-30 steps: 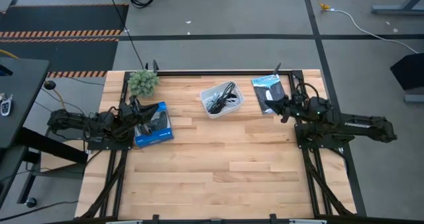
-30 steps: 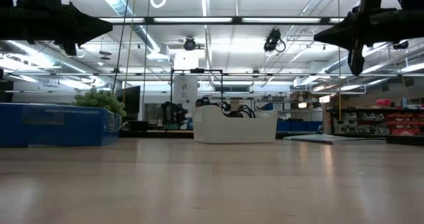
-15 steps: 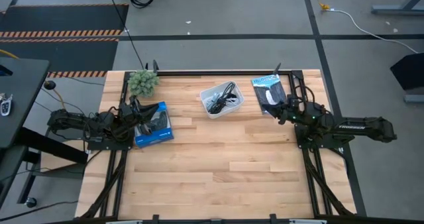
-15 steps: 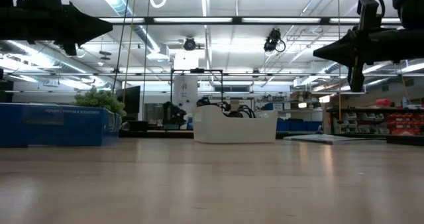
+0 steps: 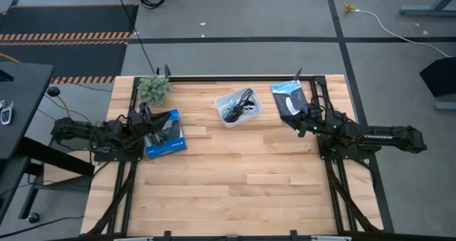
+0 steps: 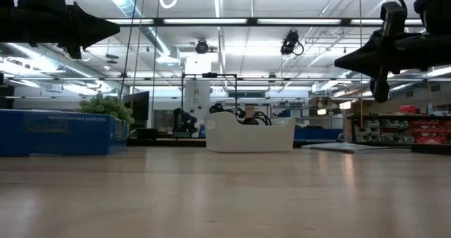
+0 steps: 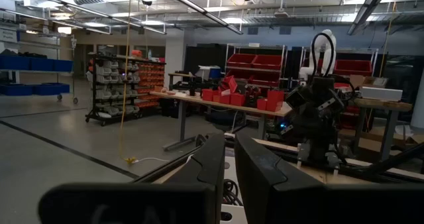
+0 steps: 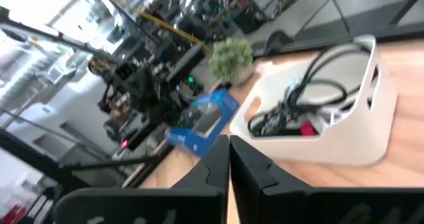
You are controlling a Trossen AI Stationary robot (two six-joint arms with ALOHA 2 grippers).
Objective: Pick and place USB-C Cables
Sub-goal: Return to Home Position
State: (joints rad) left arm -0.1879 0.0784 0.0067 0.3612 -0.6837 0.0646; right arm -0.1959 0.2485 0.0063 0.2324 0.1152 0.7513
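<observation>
The USB-C cables (image 5: 239, 104) lie tangled in the white tray (image 5: 251, 113) at the table's far middle. In the right wrist view, black loops (image 8: 317, 85) rise over the tray's rim (image 8: 344, 144), with a red bit (image 8: 306, 128) and a white cord among them. My right gripper (image 5: 295, 120) hovers shut above the table to the tray's right and points toward it (image 8: 229, 159). My left gripper (image 5: 147, 120) waits slightly open over the blue box (image 5: 165, 135) at the table's left (image 7: 229, 163).
A small green plant (image 5: 154, 88) stands at the far left corner. A flat dark package (image 5: 288, 97) lies at the far right, just beyond my right gripper. The near half of the wooden table (image 5: 235, 184) is bare wood.
My right gripper has dropped a little. Its fingers have stayed shut. The cables and the tray have not moved.
</observation>
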